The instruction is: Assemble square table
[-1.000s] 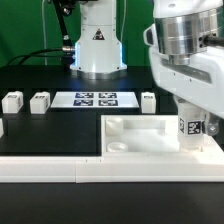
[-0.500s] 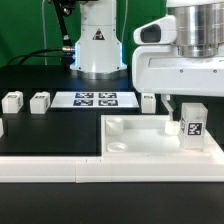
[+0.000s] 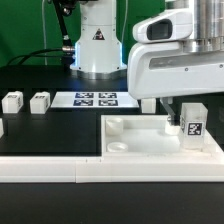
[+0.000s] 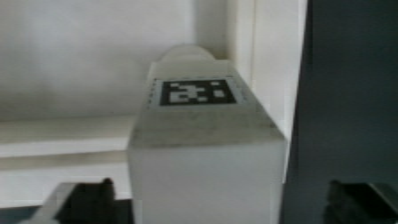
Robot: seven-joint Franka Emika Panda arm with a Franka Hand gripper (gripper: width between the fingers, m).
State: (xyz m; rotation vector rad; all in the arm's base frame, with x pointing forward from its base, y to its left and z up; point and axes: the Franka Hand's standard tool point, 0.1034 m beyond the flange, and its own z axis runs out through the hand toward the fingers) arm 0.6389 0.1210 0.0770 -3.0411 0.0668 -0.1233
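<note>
The white square slab (image 3: 150, 150) lies at the exterior view's right, with raised corner sockets. One white tagged leg (image 3: 193, 125) stands upright at its near right corner. My gripper (image 3: 190, 112) hangs straight above that leg, with a dark finger (image 3: 171, 120) beside it. In the wrist view the leg (image 4: 199, 130) stands between the fingers of my gripper (image 4: 222, 205). The jaws are open around it: one finger (image 4: 86, 200) lies close against it and the other finger (image 4: 365, 200) stands apart. The slab (image 4: 71, 100) shows behind.
Two loose legs (image 3: 12, 101) (image 3: 40, 101) stand at the back left, and a third (image 3: 147, 101) sits beside the marker board (image 3: 95, 99). A long white rail (image 3: 60, 172) runs along the front. The robot base (image 3: 97, 45) is at the back.
A second ago the hand was turned about the leg; it has since rotated back to face square-on. In the last half second it has barely moved. The leg stays upright.
</note>
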